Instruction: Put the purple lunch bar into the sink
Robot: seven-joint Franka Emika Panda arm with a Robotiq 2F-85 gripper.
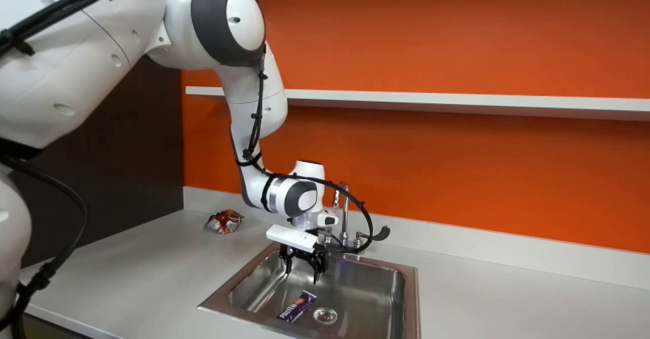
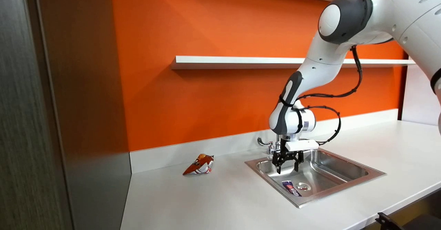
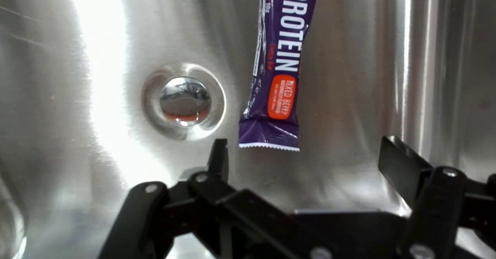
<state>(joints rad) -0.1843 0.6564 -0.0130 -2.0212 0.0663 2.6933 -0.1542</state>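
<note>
The purple lunch bar [image 1: 298,306] lies flat on the floor of the sink [image 1: 412,303], beside the drain; the bar [image 2: 291,188] and sink rim [image 2: 344,186] also show in an exterior view. In the wrist view the bar [image 3: 281,61] runs up from the middle and its far end is cut off by the top edge. The sink floor [image 3: 345,76] fills that view. My gripper [image 1: 302,276] points down over the back of the basin; it also shows in an exterior view [image 2: 287,171]. In the wrist view the gripper's fingers [image 3: 304,146] are wide apart with nothing between them, not touching the bar.
A chrome faucet [image 1: 345,217] stands behind the basin, close to the wrist. A crumpled red-orange wrapper [image 2: 201,164] lies on the grey countertop near the back wall [image 1: 224,222]. A white shelf [image 1: 431,99] runs along the orange wall. The drain [image 3: 186,102] is left of the bar.
</note>
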